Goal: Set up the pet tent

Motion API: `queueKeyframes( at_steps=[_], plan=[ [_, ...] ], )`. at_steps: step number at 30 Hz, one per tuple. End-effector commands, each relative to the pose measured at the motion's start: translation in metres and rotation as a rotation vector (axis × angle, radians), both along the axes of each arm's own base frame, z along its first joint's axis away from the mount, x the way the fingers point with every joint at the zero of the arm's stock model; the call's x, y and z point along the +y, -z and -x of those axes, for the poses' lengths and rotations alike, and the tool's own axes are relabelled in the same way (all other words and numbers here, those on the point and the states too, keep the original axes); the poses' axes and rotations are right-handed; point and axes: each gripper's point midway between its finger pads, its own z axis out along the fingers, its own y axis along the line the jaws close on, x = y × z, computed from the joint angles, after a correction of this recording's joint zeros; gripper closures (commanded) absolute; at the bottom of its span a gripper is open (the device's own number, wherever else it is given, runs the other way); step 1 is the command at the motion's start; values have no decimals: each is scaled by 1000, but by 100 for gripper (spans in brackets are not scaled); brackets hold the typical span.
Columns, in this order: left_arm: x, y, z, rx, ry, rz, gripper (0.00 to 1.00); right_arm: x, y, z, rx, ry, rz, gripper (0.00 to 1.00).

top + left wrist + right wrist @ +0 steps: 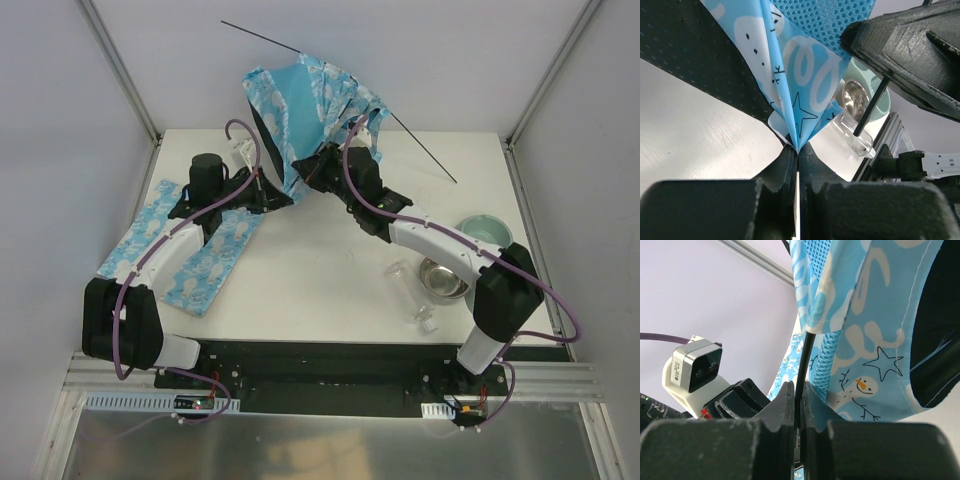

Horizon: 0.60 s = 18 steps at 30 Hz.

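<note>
Here, I hold the small blue printed fabric pet tent (305, 95) lifted and crumpled at the white table's (320, 270) far middle, just above both grippers: the left gripper (797, 150) pinches a bottom fabric corner, and the right gripper (799, 390), close beside it, clamps a thin black pole (807, 350) rising into the fabric.

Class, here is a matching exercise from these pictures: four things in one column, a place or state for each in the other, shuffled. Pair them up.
1. left gripper
2. right gripper
3. printed mat
4. steel bowl

A. flat on the table, left side
B. shut on a black pole
C. on the table, right side
D. shut on the pet tent fabric

Pairs: 1-D, 2-B, 3-A, 4-C
</note>
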Motion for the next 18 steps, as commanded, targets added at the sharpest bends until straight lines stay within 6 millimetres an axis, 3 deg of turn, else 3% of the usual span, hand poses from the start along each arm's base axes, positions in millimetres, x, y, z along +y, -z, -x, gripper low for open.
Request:
queueKeyframes(
  at_steps=[1,18],
  plan=[
    [7,37,44,175,74,-40,100,-102,-88,-79,-269,450,-103,100],
    [14,44,50,90,76,-97,100,-110,-71,-100,-257,506,-60,100]
  ],
)
